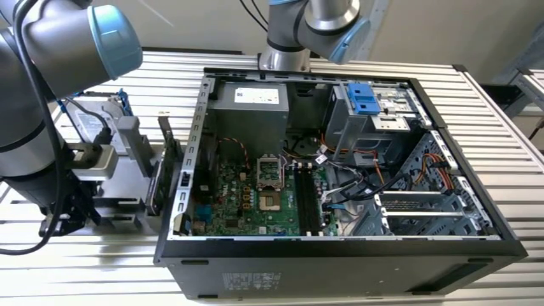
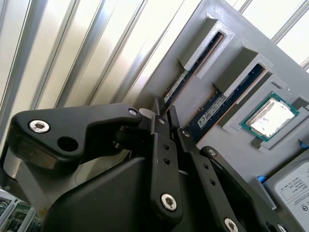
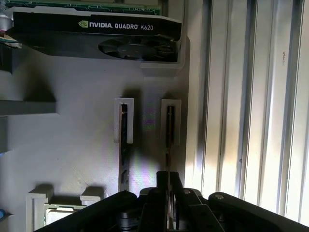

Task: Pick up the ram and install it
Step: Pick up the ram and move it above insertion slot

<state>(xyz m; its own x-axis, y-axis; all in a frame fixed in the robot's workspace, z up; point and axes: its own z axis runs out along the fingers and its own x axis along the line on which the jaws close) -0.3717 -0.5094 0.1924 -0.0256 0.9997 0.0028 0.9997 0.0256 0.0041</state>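
Your end effector (image 3: 168, 186) pinches the ram (image 3: 169, 125), which stands on edge in the outer slot of the gray holder (image 3: 87, 145) on the desk (image 3: 251, 121). A second stick (image 3: 124, 145) fills the next slot. The first wrist view adds a graphics card (image 3: 96, 34) beyond, the second wrist view a processor (image 2: 270, 116). In the exterior view, the arm (image 1: 51, 95) bends low beside the open computer case (image 1: 340, 255).

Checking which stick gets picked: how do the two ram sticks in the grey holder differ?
The outer ram stands by the holder's edge, beside the slatted table; the inner ram stands nearer the processor. The hand is at the outer ram; the inner ram stands apart from it. Both are thin dark sticks on edge in grey slots.
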